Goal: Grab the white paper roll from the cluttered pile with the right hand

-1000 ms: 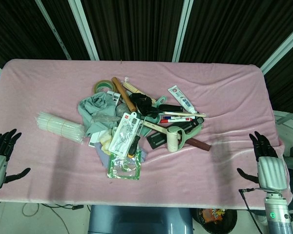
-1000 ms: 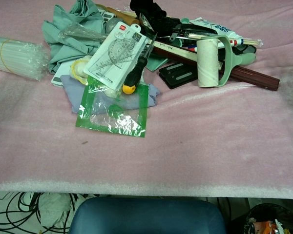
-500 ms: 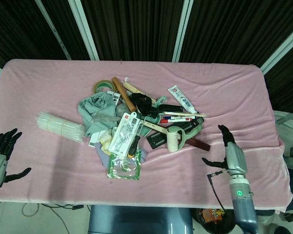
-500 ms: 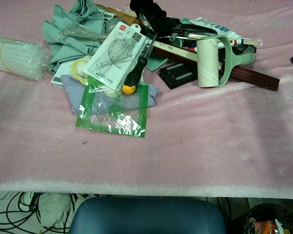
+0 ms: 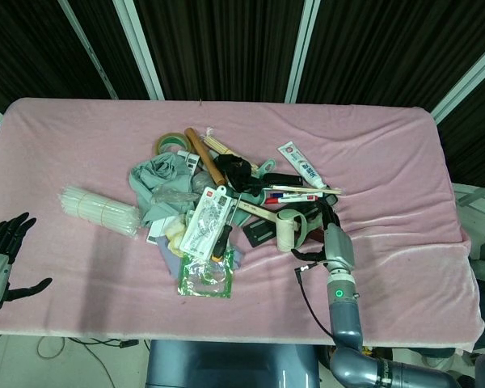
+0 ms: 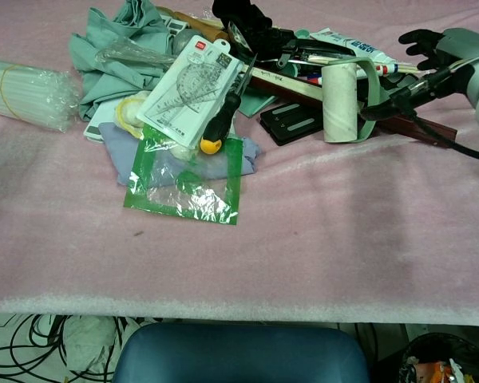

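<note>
White and lying on its side, the paper roll (image 6: 340,102) is sitting at the near right edge of the pile on the pink bench (image 6: 303,239). I am holding my right hand (image 6: 443,49) open just to its right, so I need to go left.

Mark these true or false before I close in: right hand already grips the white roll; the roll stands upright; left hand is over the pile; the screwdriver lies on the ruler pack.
1. The right hand grips the white paper roll. False: its fingers are apart beside the roll, holding nothing.
2. The roll stands upright. False: it lies on its side.
3. The left hand is over the pile. False: it is at the table's left edge.
4. The screwdriver lies on the ruler pack. True.
</note>
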